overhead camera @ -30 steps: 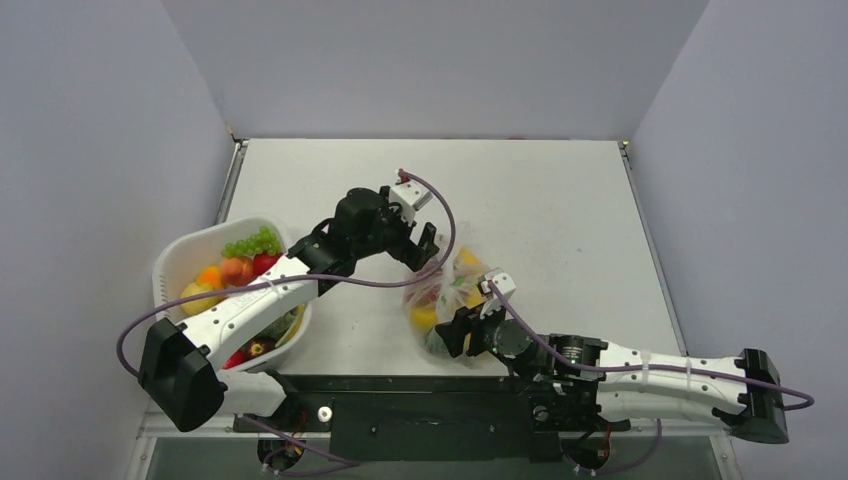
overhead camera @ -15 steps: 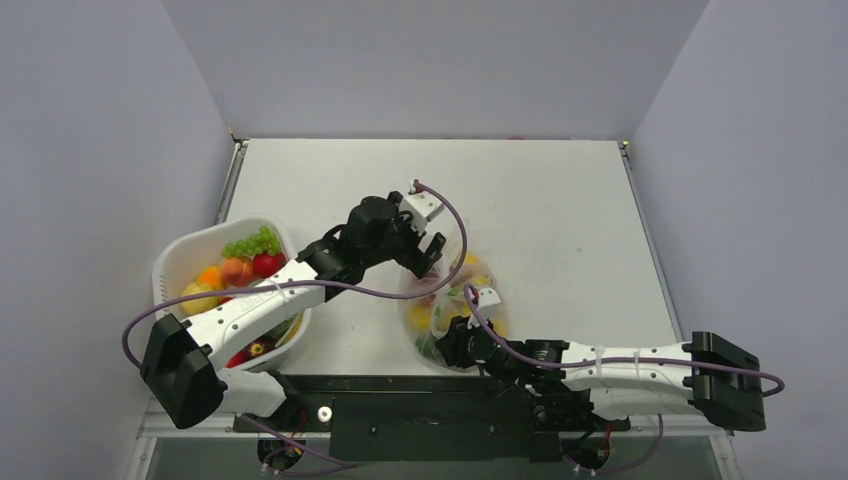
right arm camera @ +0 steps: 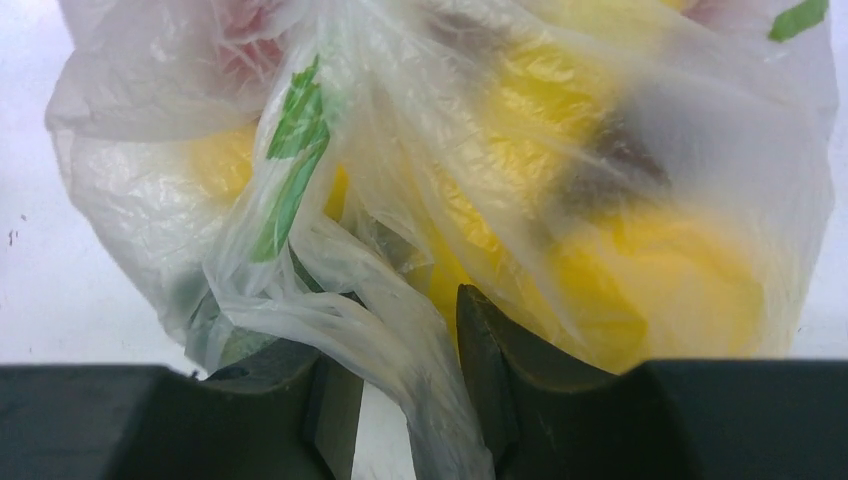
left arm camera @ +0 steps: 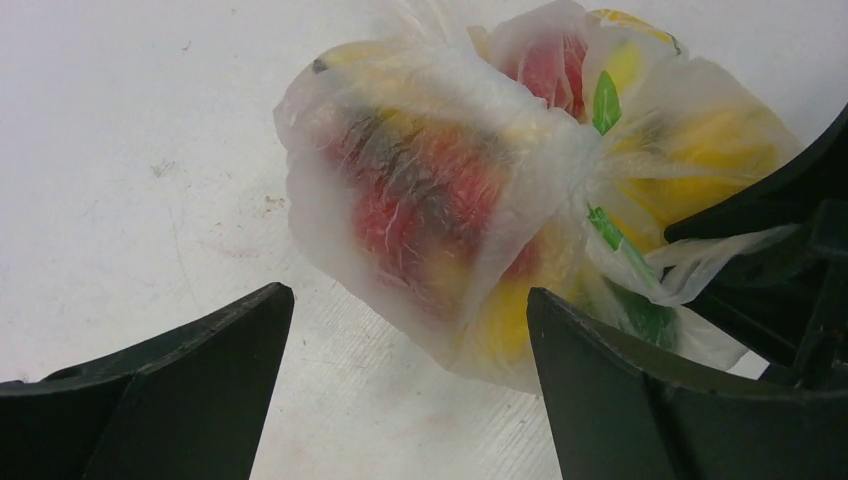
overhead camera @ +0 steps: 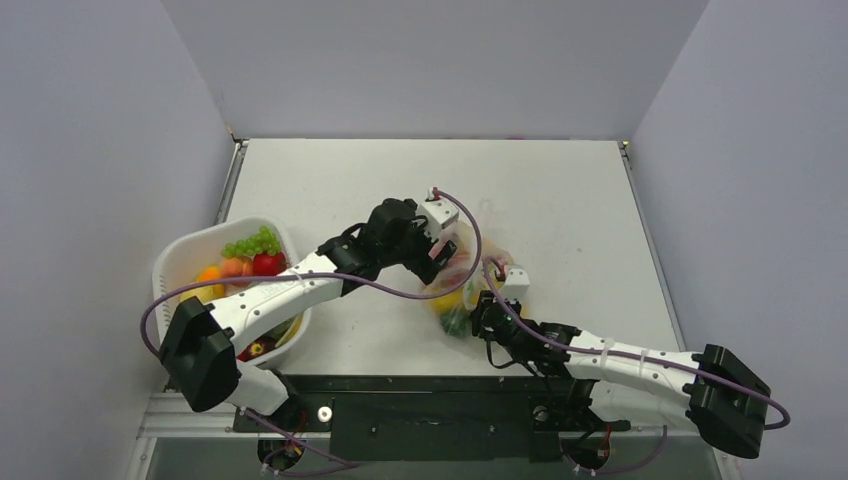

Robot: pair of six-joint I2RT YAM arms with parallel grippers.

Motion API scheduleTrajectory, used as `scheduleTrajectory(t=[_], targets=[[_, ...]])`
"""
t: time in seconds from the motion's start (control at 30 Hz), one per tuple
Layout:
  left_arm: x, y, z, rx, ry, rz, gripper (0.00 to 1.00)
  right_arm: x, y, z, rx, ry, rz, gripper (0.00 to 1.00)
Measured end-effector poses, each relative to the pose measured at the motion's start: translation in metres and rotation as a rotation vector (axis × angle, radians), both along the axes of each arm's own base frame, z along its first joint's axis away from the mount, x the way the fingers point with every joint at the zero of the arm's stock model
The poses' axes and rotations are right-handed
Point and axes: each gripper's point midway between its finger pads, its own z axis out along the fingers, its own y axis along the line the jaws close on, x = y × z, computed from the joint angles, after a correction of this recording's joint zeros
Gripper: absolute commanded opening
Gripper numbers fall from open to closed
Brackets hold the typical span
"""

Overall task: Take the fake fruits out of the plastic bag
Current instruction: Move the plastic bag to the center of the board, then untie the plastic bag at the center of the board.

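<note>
Mid-task, with the plastic bag [overhead camera: 462, 290] lying on the table [overhead camera: 560, 200] roughly midway between the left and right edges and nearer the near edge than the far one, well apart from the white basket [overhead camera: 185, 243] by the left edge, itself already holding some fruit. Packed with fake fruits [right arm camera: 650, 270], red, yellow and a touch of green showing through the film, none of them loose on the table beside it. Stretched far-to-near in the overhead view, with a gripper at each end. Right gripper [right arm camera: 400, 330] at the near end: jaws drawn close together on a twisted strand of the film, apparently pinching it, though impossible to say whether loop handle or plain gathered film. Left gripper [left arm camera: 408, 295] at the far, left-hand side: jaws wide apart and clamped on nothing, the red-filled bulge straight ahead of the gap and some way beyond the fingertips, one finger in front of the film. Judged the farther of the two from the fruit itself. No open mouth to be found in any view. Probably calls for keeping the near end anchored while taking film on the far side with the open jaws and pulling, so as to spread the bag along its length. Worth watching for thin film slipping free or tearing.
</note>
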Motion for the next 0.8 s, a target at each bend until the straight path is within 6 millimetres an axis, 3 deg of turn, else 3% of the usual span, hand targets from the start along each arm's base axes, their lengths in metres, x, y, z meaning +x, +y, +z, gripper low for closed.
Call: scheduleTrajectory(t=[0.1, 0.4, 0.63, 0.7, 0.8], targets=[[0.002, -0.007, -0.007, 0.020, 0.021, -0.004, 0.84, -0.005, 0.003, 0.002, -0.022, -0.009, 0.057, 0.37], [-0.004, -0.024, -0.031, 0.078, 0.091, -0.036, 0.71, -0.045, 0.046, 0.014, 0.018, -0.038, 0.268, 0.42], [-0.019, -0.044, -0.044, 0.101, 0.136, -0.105, 0.69, -0.041, 0.041, 0.037, 0.049, -0.102, 0.222, 0.44], [-0.025, -0.049, -0.048, 0.114, 0.148, -0.122, 0.61, -0.039, 0.039, 0.048, 0.066, -0.123, 0.207, 0.44], [-0.033, -0.056, -0.056, 0.138, 0.156, -0.144, 0.38, -0.036, 0.033, 0.065, 0.088, -0.154, 0.185, 0.45]])
